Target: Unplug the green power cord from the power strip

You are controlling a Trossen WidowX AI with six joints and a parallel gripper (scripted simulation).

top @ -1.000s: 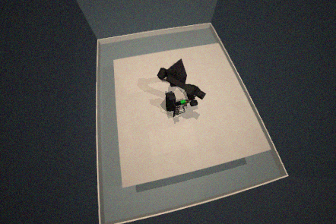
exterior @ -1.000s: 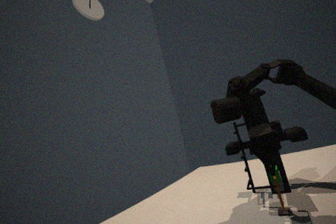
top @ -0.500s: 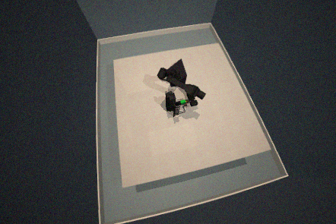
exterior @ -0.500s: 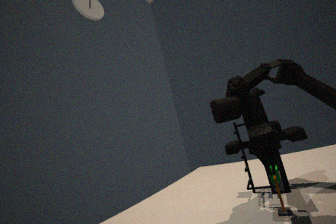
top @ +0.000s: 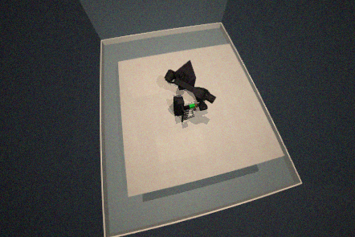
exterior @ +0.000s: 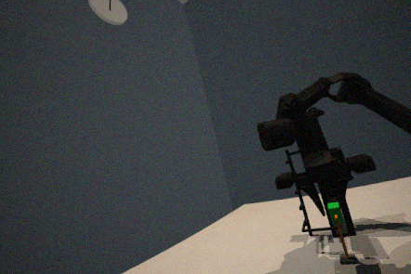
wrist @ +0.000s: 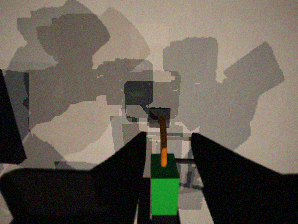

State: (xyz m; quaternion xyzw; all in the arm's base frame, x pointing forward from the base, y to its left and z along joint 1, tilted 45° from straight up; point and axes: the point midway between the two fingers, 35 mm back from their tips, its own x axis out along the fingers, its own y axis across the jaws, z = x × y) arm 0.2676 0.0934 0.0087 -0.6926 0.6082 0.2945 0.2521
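Note:
A green block, which looks like the plug (top: 192,106) (exterior: 333,205) (wrist: 164,196), is above the table between my fingers. A brown and orange cord (exterior: 342,240) (wrist: 163,135) runs from its dark green end down to a small dark piece (exterior: 349,260) (wrist: 159,114) at the table. My gripper (exterior: 336,224) (wrist: 168,137) is open. One finger is on each side of the green block; the left finger is close to it and a gap shows on the right in the wrist view. The power strip cannot be told apart surely from the dark shapes and shadows.
A larger dark square (wrist: 138,93) lies beside the small dark piece in the wrist view. A thin black frame (exterior: 302,207) hangs beside the fingers. The pale table top (top: 169,159) lies inside a low-rimmed area. A round white disc (exterior: 108,7) is on the wall.

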